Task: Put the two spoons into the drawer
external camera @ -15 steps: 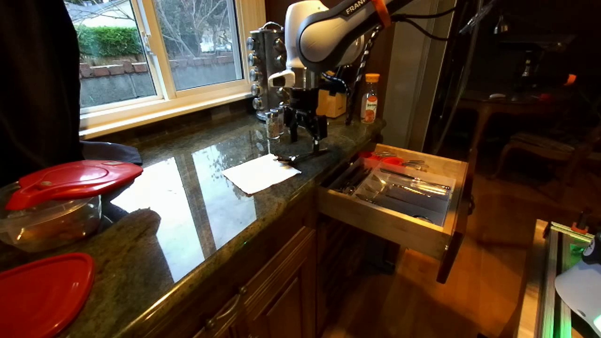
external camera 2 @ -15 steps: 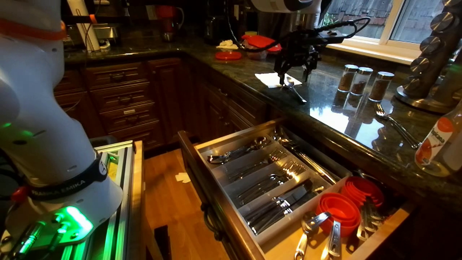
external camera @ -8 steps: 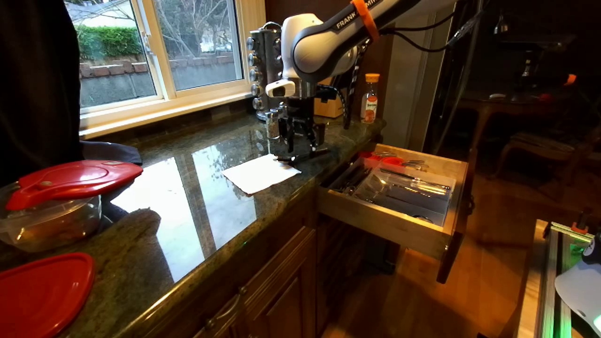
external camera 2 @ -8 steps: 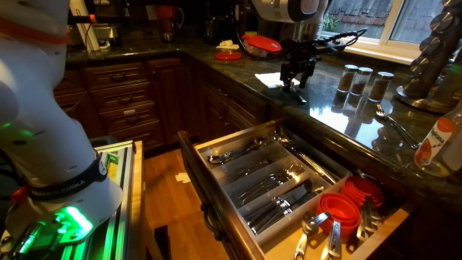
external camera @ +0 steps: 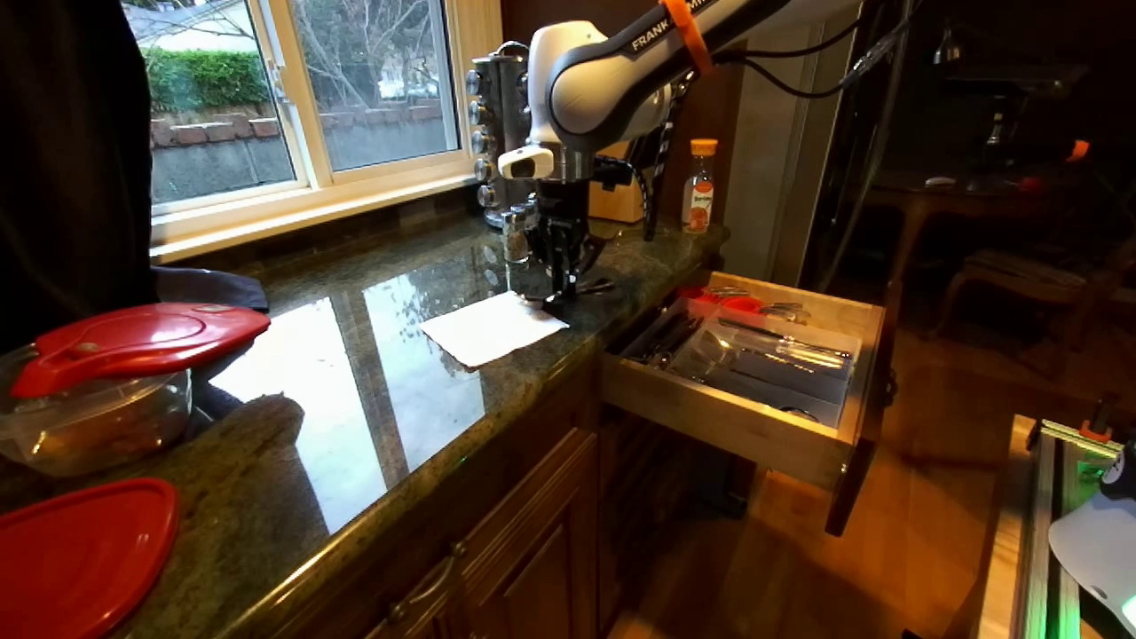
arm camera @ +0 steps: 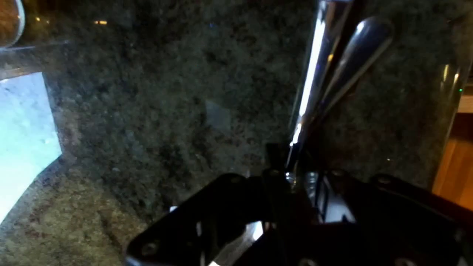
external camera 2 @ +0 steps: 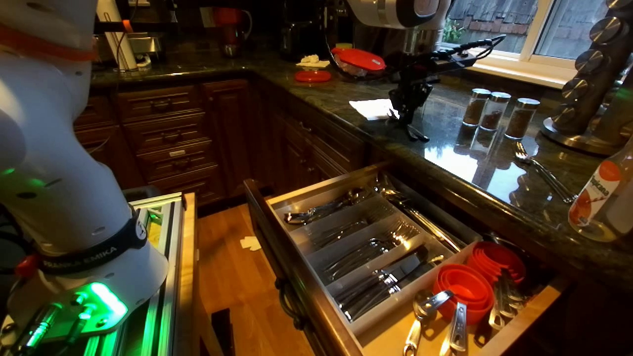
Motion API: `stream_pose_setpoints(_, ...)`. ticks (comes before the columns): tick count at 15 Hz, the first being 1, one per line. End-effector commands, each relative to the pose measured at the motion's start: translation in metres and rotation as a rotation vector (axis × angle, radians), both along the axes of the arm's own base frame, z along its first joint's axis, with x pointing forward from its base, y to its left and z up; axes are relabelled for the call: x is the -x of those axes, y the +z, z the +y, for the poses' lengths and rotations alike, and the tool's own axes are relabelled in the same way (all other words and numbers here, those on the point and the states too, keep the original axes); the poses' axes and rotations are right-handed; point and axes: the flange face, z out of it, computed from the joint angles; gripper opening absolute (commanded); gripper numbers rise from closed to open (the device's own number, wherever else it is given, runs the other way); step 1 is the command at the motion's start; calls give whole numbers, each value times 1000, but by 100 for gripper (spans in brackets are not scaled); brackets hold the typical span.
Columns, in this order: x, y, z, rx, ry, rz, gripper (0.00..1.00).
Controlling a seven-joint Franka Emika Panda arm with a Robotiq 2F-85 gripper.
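Observation:
Two silver spoons lie one across the other on the dark stone counter; their handles [arm camera: 314, 66] run up through the wrist view and cross just ahead of the jaws. Low over the counter, my gripper [external camera 2: 406, 121] has its fingers drawn in on both sides of the handles, seemingly closed on them. A spoon bowl [external camera: 531, 303] shows beside it at the edge of a white paper sheet [external camera: 488, 335]; the rest is hidden by the fingers. The drawer [external camera 2: 326, 185] is pulled out below the counter, with cutlery sorted in its divided tray.
Several glass jars and a spice rack [external camera 2: 588, 74] stand along the window side. Forks [external camera 2: 544, 173] and a juice bottle [external camera 2: 591, 198] sit farther along the counter. Red measuring cups [external camera 2: 462, 287] fill one side of the drawer. A red-lidded bowl [external camera: 151, 342] stands at the counter's opposite end.
My gripper has come down to the counter over the spoons, and its fingers have moved from wide apart to close together around the handles. The handle ends have shifted slightly.

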Motion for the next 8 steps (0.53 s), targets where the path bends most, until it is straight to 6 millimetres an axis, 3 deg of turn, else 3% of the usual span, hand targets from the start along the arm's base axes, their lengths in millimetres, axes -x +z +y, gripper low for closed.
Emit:
stream_pose_setpoints(1, -3, 23, 3, -1, -120, -24, 0)
stream_pose_setpoints(6, 2, 79, -2, -6, -352, -17, 0)
stream_pose_setpoints(8, 4, 93, -7, -2, -409, 0, 0)
